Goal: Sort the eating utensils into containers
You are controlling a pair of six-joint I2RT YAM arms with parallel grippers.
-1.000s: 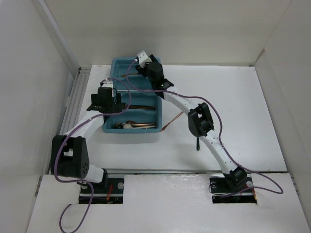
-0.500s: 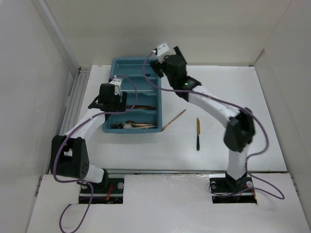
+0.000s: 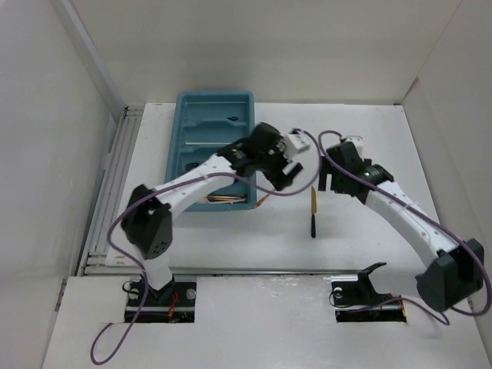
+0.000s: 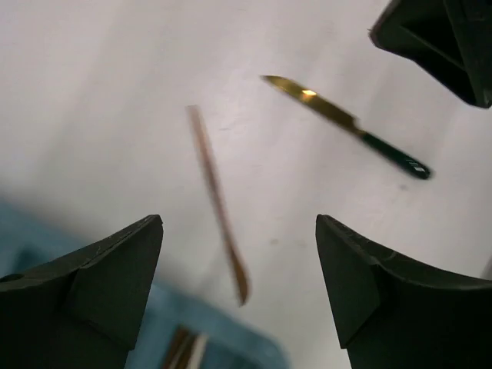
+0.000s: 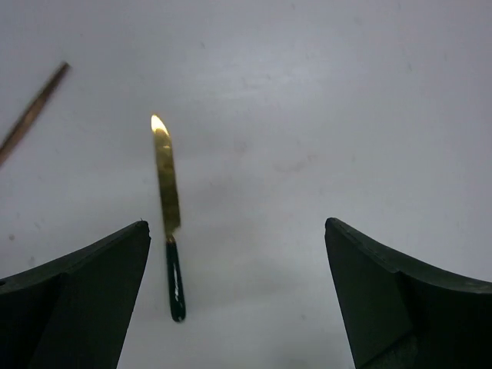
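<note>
The teal tray (image 3: 184,115) lies at the back left. Copper pieces (image 3: 223,202) show at its near end, and a thin silver piece (image 3: 206,144) lies in a middle compartment. A copper utensil (image 3: 265,200) (image 4: 217,201) lies on the table just right of the tray's near corner (image 4: 238,342); its tip shows in the right wrist view (image 5: 34,114). A gold knife with a dark-green handle (image 3: 313,211) (image 4: 346,123) (image 5: 167,207) lies further right. My left gripper (image 3: 286,173) (image 4: 238,223) is open and empty above the copper utensil. My right gripper (image 3: 328,181) (image 5: 236,224) is open and empty, just right of the knife.
White walls enclose the table on the left, back and right. A slotted metal rail (image 3: 108,192) runs along the table's left edge. Purple cables (image 3: 307,165) loop between the two wrists. The right gripper's dark body (image 4: 446,38) is close to my left gripper.
Both grippers have left the tray. The left arm swung across it to the right, over the copper utensil. The right arm pulled back from the tray's far end towards the knife.
</note>
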